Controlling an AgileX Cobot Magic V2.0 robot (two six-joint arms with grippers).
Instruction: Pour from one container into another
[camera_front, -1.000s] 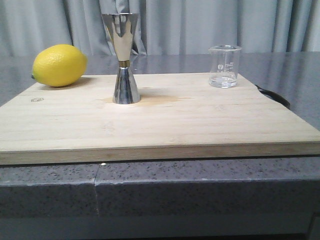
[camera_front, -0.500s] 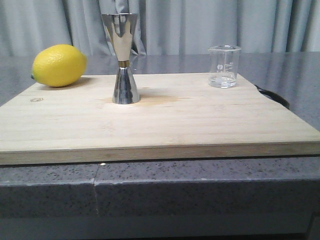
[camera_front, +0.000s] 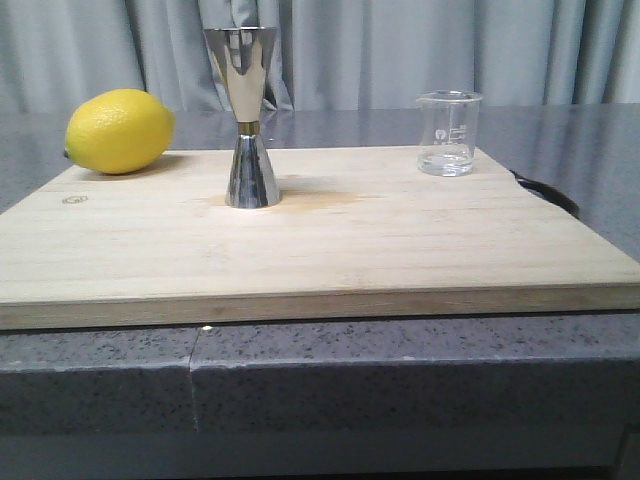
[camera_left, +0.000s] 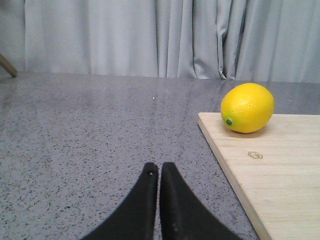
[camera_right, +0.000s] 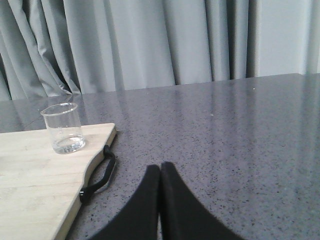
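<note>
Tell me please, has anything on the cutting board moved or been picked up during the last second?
Nothing has visibly changed. The glass beaker, the steel jigger and the lemon stand on the wooden board exactly where they were. Neither arm has entered the front view; the left gripper and right gripper are shut and hold nothing.

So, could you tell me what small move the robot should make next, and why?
Probably open the right gripper and move it toward the glass beaker. Both grippers are shut and off the board, the left gripper near the lemon, and the beaker stands untouched, apart from the jigger.
</note>
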